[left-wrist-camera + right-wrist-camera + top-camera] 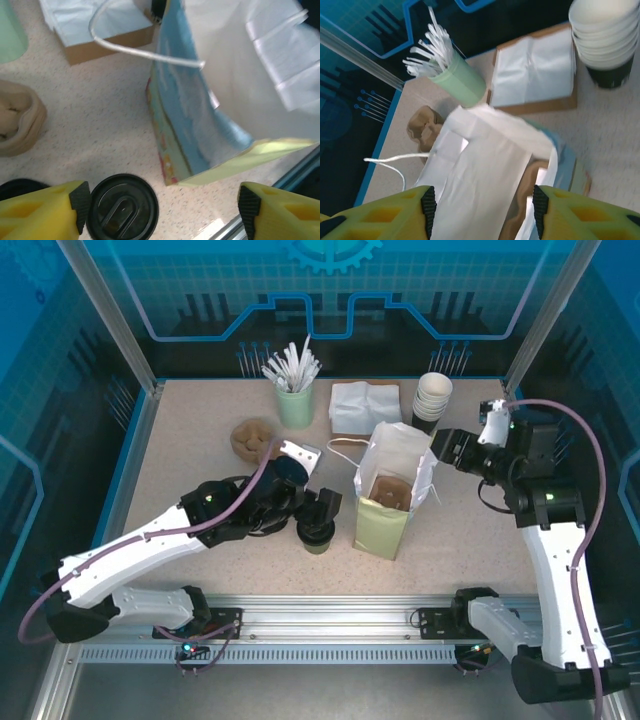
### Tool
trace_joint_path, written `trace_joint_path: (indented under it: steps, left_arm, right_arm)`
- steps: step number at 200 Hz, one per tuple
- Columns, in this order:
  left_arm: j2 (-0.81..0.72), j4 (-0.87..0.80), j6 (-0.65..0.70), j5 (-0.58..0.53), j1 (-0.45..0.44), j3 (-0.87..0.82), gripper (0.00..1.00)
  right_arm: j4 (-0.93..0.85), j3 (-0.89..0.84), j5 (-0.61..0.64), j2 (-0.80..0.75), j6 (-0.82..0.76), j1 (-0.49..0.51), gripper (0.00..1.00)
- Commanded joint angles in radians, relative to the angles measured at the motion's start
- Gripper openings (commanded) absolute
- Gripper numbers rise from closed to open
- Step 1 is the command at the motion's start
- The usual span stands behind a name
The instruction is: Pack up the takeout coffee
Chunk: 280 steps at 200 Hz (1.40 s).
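1. Takeout coffee [317, 536]: upright on the table [190, 460] with its black lid on, just left of the paper bag [400, 455] and outside it.
2. Left gripper [320, 512]: positioned over the cup, jaws wide apart and gripping nothing. In the left wrist view the lid sits just beside one yellow finger [50, 212]; the other finger is well clear of it.
3. Right gripper [446, 451]: at the right rim of the bag, jaws parted. In the right wrist view the bag's white top lies between the fingers [390, 215], with no pinch on the paper evident.
4. Paper bag: upright, mouth open, with a brown cardboard insert [390, 490] inside.
5. Far side of the table: a green cup of stirrers [295, 400], napkins [365, 405] and a stack of lidless cups [433, 400].
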Motion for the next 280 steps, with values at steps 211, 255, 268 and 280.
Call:
trace_joint_path:
  steps: [211,255,268,280]
  left_arm:
    - [0.183,-0.014,-0.236,-0.07,-0.061,-0.228,0.81]
    - [0.202,-0.026,-0.237,-0.087,-0.061,-0.211,0.78]
    - [0.209,-0.027,-0.235,-0.088,-0.061,-0.209,0.77]
    - [0.216,-0.031,-0.236,-0.089,-0.061,-0.205,0.77]
  right_arm:
    - [0.066,0.028,-0.143,0.13,-0.177,-0.088,0.62]
    - [0.064,0.027,-0.128,0.133,-0.162,-0.09,0.62]
    - [0.063,0.026,-0.133,0.134,-0.159,-0.092,0.62]
    - [0.063,0.025,-0.135,0.133,-0.159,-0.093,0.62]
